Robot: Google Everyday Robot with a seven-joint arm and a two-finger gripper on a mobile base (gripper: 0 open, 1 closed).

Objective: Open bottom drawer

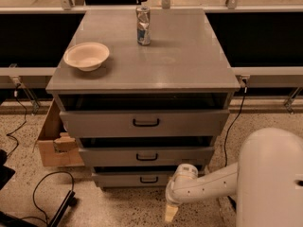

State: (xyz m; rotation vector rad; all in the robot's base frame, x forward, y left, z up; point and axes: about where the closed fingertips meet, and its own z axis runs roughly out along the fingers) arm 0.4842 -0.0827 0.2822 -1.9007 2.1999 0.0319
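Nearest the camera, bottom right: robot's white body (271, 174), with the arm (210, 186) reaching left from it, low over the speckled floor (118, 209). The gripper (170, 213) sits at the arm's end, pale tip pointing down toward the floor, just in front of the cabinet's lower right corner. Can't tell whether it is open or closed from this angle. It is below and right of the bottom drawer (120, 178), not touching it, and clear of the small black loop handle (149, 179) at the panel's centre. That drawer is the lowest and narrowest of three grey fronts, close to the floor, with a dark gap showing above its panel. Black cables (45, 186) loop on the floor to the left. Next up is the middle drawer (109, 156), then the top drawer (104, 123), widest and tallest; each has a black handle at centre and a dark gap above. A cardboard box (52, 148) stands on the floor against the cabinet's left side. On the grey cabinet top (180, 60): a pale bowl (86, 56) near the left edge, upright, and a drink can (143, 26) standing further back near the centre, well apart from the bowl. A metal rail (270, 71) runs behind the cabinet, with dark panels beyond it.
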